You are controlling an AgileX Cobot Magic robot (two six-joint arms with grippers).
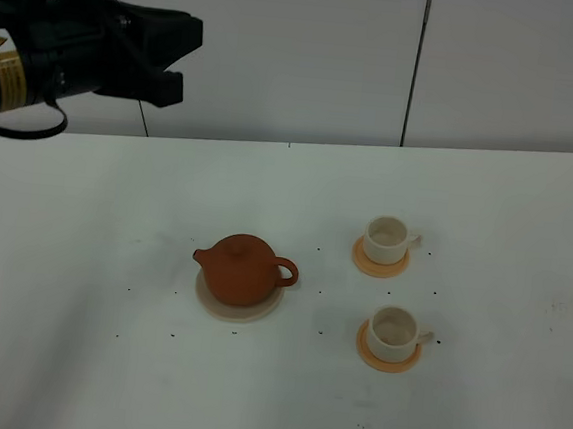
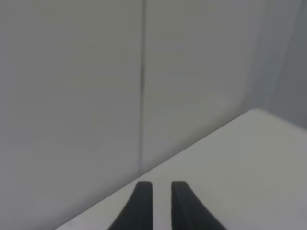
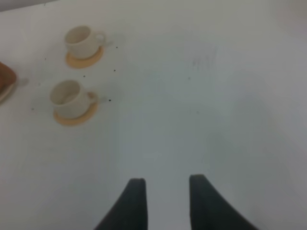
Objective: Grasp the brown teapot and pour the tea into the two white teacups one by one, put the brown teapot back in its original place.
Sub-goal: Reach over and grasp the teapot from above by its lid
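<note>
Fingers (image 2: 142,206) of our left gripper (image 2: 161,185) stand a narrow slit apart, gripping nothing. Past them we see only the wall (image 2: 72,96) and a strip of table (image 2: 249,158). In the high view we find the left arm (image 1: 90,47) raised over the table's far left corner, well apart from the tea things. Our right gripper (image 3: 166,179) has its fingers spread wider, also holding nothing, above the table off to the side of the cups. We see the brown teapot (image 1: 243,268) upright on its beige trivet (image 1: 243,315), lid on, spout pointing left, loop handle toward the cups. To its right, the far teacup (image 1: 388,239) and the near teacup (image 1: 394,328) each sit on a tan coaster (image 1: 379,269), well apart from both grippers.
</note>
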